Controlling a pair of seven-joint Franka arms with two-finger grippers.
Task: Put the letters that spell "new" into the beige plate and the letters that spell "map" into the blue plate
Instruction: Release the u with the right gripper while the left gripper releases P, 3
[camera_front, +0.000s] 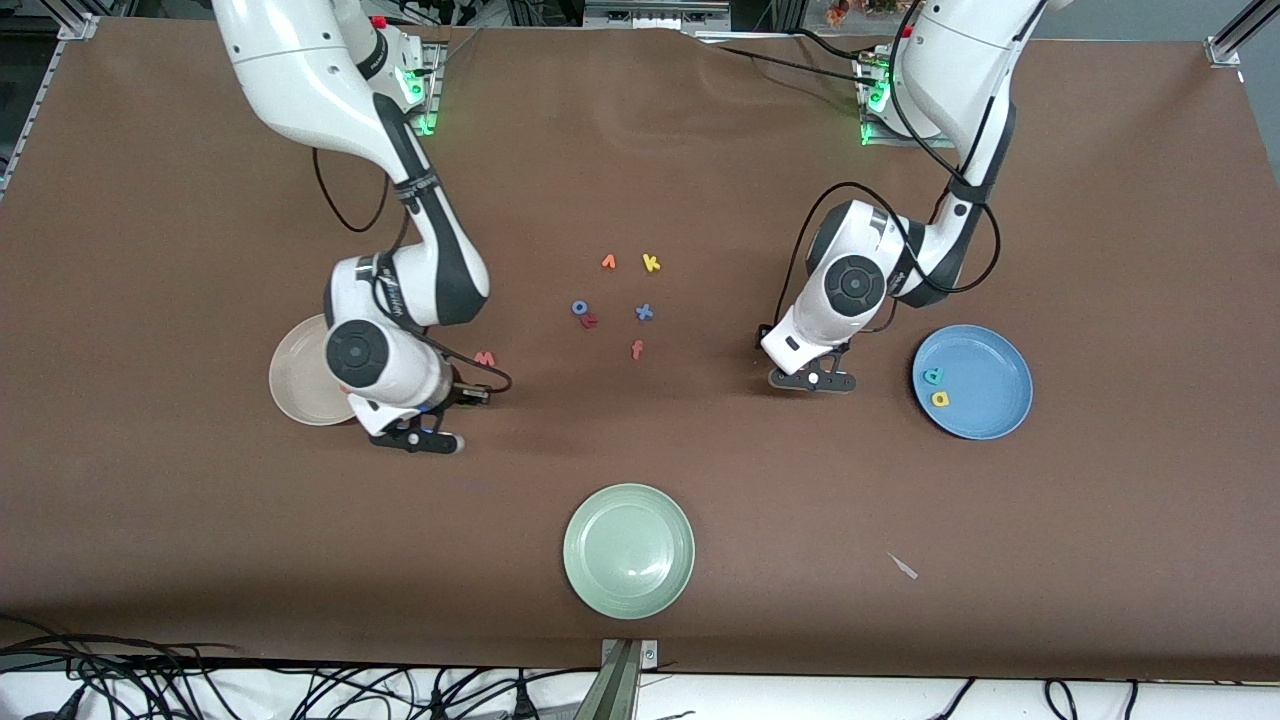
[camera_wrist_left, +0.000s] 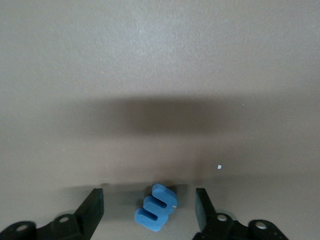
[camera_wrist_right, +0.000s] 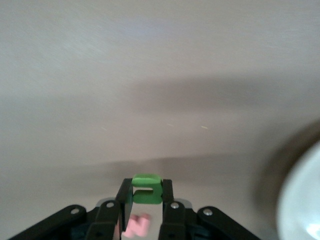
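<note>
My right gripper is shut on the green "n". It hangs low over the table beside the beige plate, whose rim also shows in the right wrist view. The salmon "w" lies on the table close by, and it shows under the fingers. My left gripper is open and down at the table, between the letter cluster and the blue plate. The blue "m" lies flat between its fingers, touched by neither. The teal "p" and yellow "a" lie in the blue plate.
Mid-table lie an orange "v", a yellow "k", a blue "o" with a red letter against it, a blue cross-shaped letter and a red-orange "f". A pale green plate sits nearest the front camera.
</note>
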